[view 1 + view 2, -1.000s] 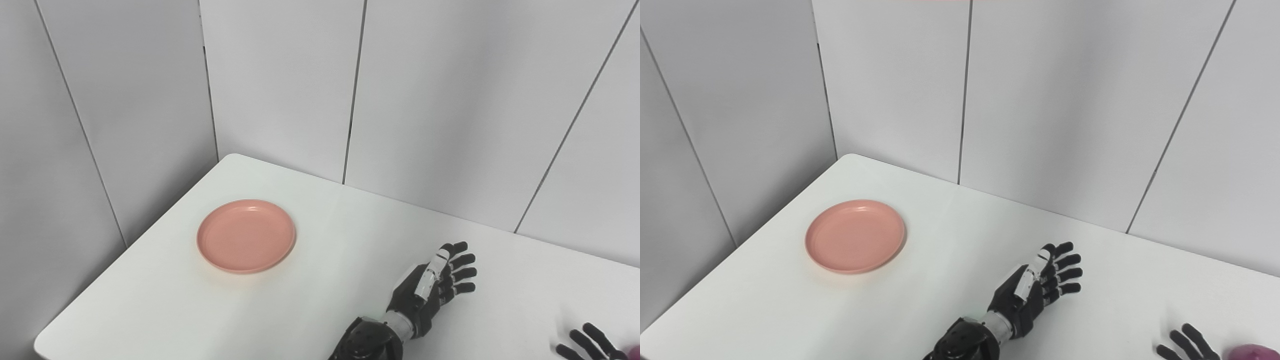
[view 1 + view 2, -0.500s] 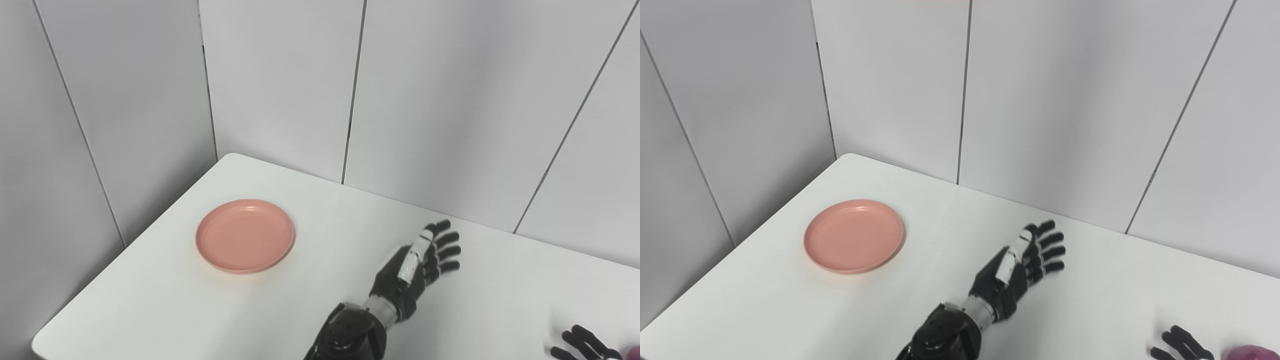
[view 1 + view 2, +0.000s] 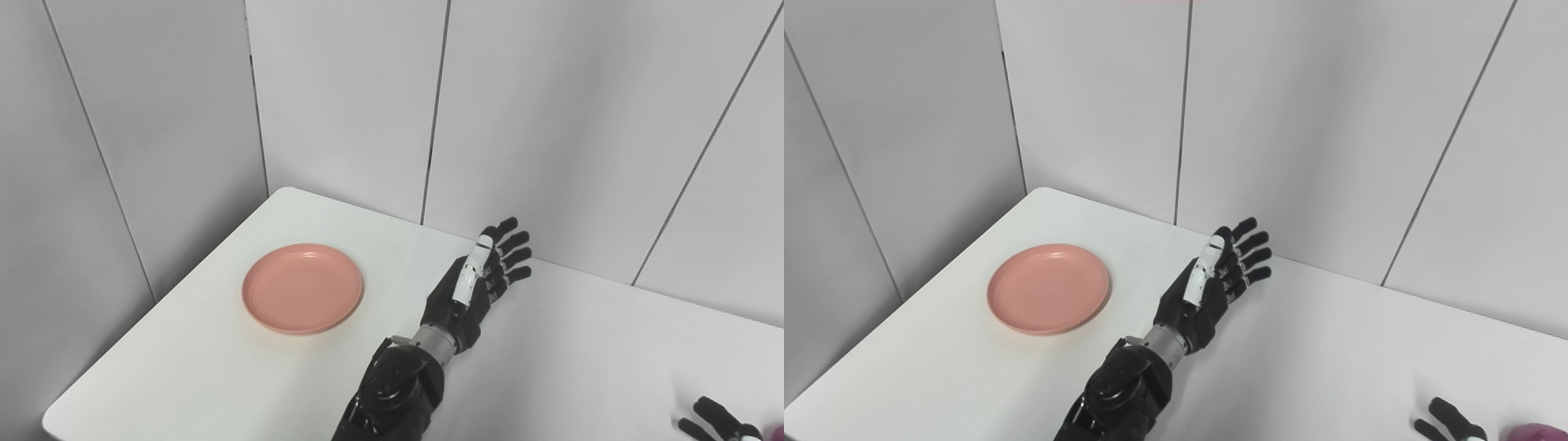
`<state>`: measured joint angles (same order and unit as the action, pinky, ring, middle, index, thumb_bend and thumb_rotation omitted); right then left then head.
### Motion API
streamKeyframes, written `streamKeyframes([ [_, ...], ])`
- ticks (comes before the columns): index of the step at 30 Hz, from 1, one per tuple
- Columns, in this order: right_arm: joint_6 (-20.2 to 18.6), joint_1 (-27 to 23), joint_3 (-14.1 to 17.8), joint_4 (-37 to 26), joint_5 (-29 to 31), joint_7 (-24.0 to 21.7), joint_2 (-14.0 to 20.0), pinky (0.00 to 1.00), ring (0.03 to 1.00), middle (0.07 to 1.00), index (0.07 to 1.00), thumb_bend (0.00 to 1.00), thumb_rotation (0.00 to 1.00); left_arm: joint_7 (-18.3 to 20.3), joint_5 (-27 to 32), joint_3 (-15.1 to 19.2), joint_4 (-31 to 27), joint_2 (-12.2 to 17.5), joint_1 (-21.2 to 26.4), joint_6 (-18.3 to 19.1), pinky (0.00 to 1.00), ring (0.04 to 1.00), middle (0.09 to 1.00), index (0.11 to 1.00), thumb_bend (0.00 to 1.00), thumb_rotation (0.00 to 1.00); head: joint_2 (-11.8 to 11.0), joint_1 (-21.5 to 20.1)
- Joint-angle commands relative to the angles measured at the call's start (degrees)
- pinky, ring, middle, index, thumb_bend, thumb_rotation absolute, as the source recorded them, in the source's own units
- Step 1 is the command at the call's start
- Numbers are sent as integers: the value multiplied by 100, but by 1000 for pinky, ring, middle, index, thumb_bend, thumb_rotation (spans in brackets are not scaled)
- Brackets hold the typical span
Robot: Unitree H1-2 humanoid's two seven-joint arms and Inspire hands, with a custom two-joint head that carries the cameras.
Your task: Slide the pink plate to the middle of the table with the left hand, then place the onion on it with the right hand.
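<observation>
The pink plate [image 3: 302,288] lies flat and bare on the white table [image 3: 257,380], toward its left side. My left hand [image 3: 479,280] is raised over the table to the right of the plate, fingers spread, holding nothing and clear of the plate's rim. At the bottom right corner only the fingertips of my right hand [image 3: 1448,420] show, apart and holding nothing. A sliver of the purple onion [image 3: 1538,432] peeks in at the bottom edge just right of those fingertips.
Grey panelled walls [image 3: 551,122] close in the table at the back and on the left. The table's rounded left corner [image 3: 52,419] and left edge run close to the plate.
My left hand has risen and swung left and toward the back wall, coming nearer the plate. The plate stays put. My right hand has sunk slightly lower at the frame's corner.
</observation>
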<state>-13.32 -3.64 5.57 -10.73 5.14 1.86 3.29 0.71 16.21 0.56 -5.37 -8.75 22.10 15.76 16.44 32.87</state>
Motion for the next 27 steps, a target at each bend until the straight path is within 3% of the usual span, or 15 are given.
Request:
streamKeyframes([
  [1,154,-161,-21,-41,50,-56,-30,244,739,802,728,336,947,0,4,-4,-252,-10,296,-13,915,930,934,925,455,1000,-19,16],
  [12,308,-197,39,-8,99,-16,-70,247,702,778,696,317,909,-106,45,292,-465,131,341,-79,954,964,963,952,455,1000,-43,109],
  [13,340,-202,42,3,104,-20,-72,255,677,757,576,414,474,-104,49,316,-461,136,348,-97,954,964,962,951,452,1000,-43,109],
  [14,354,-205,47,0,108,-19,-76,256,665,746,535,447,326,-106,68,368,-462,151,362,-112,952,963,961,950,449,1000,-43,109],
  [16,336,-204,55,-25,105,-9,-86,251,644,730,500,475,196,-114,66,442,-464,185,383,-130,939,957,956,943,444,1000,-59,141],
  [27,471,-211,126,-28,65,73,-184,255,626,716,493,479,168,-150,139,792,-461,393,428,-301,907,935,936,922,450,1000,-137,177],
])
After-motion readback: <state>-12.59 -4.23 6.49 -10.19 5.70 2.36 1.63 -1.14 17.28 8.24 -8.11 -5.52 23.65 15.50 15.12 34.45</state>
